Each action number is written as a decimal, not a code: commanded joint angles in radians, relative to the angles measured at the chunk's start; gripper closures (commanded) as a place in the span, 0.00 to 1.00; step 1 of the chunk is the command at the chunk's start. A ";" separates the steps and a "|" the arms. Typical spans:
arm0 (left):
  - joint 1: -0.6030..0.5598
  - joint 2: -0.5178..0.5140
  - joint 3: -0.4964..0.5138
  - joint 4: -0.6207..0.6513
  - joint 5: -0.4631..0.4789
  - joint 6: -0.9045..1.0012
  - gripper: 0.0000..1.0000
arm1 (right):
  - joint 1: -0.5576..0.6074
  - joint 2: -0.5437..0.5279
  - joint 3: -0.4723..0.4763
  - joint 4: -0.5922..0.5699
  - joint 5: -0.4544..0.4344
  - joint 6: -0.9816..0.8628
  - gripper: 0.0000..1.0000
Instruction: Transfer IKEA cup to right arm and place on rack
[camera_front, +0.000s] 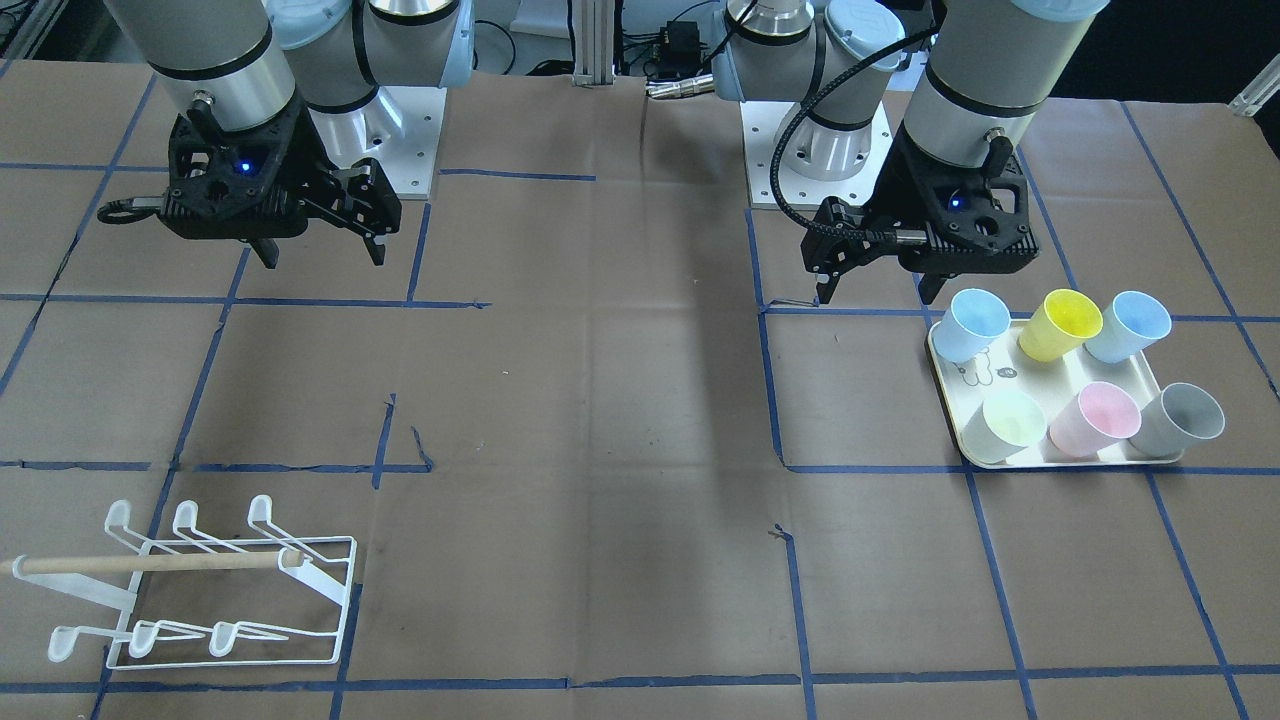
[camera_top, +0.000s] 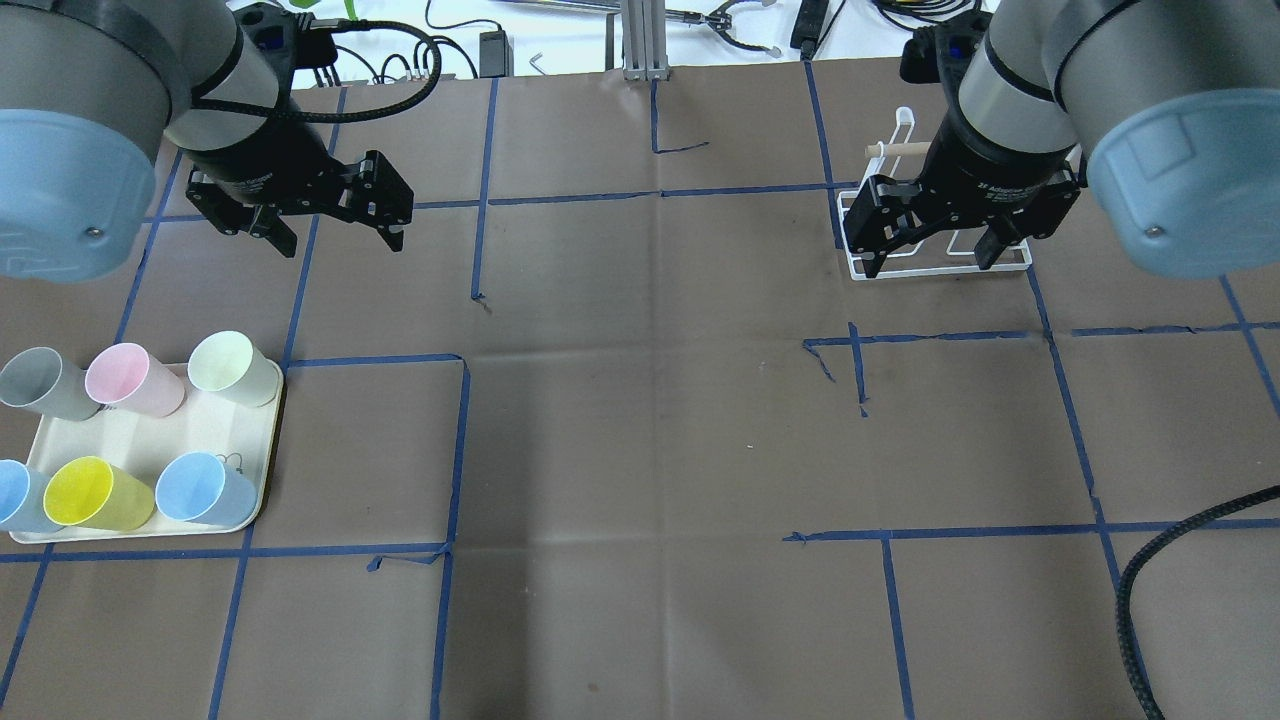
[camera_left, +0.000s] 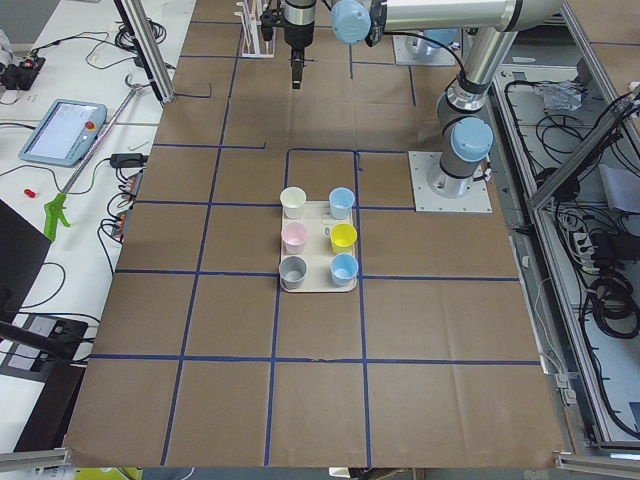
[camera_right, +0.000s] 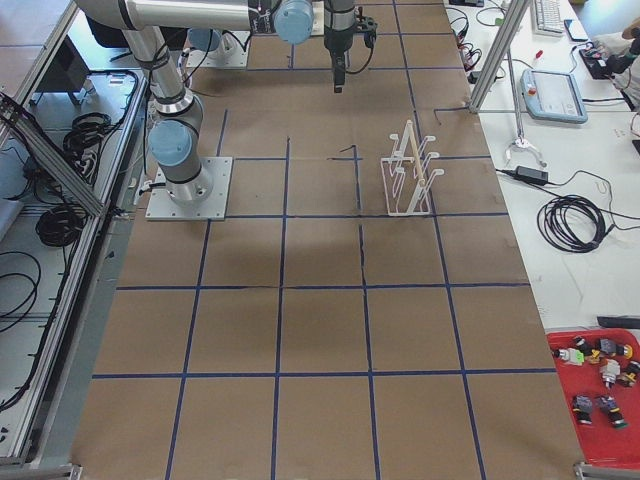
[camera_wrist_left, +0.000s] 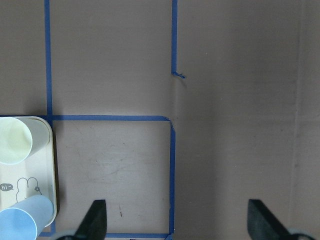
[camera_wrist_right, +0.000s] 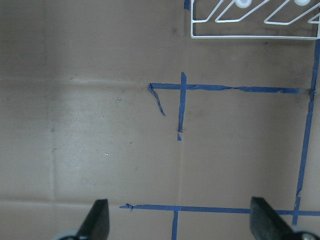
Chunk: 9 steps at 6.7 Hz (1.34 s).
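Several IKEA cups (camera_front: 1062, 322) stand on a cream tray (camera_front: 1060, 462): two blue, one yellow, one pale green, one pink and one grey. My left gripper (camera_top: 340, 240) hovers open and empty beyond the tray (camera_top: 130, 435). Its wrist view shows the pale green cup (camera_wrist_left: 15, 141) and a blue cup (camera_wrist_left: 22, 225) at the lower left, beside its fingers (camera_wrist_left: 95, 221). The right gripper (camera_top: 930, 262) hangs open and empty over bare table beside the white wire rack (camera_top: 1005, 262), hiding part of it. The rack (camera_front: 200, 590) holds no cup; its near edge (camera_wrist_right: 255, 36) shows in the right wrist view.
Brown paper with a blue tape grid (camera_top: 460, 450) covers the table. Both arm bases (camera_front: 395, 140) are bolted at the robot's side. A thick ribbed black cable (camera_top: 1160, 570) loops in at the overhead view's lower right. Cables and a teach pendant (camera_right: 555, 95) lie off the table.
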 joint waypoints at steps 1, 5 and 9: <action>0.000 -0.001 0.000 0.000 0.002 0.002 0.00 | 0.000 0.001 0.000 -0.001 0.000 0.000 0.00; 0.092 -0.002 0.000 0.002 0.003 0.150 0.00 | 0.000 0.001 0.002 0.001 0.000 0.000 0.00; 0.311 -0.022 -0.002 0.000 -0.003 0.452 0.00 | -0.001 0.009 0.000 0.000 0.000 0.000 0.00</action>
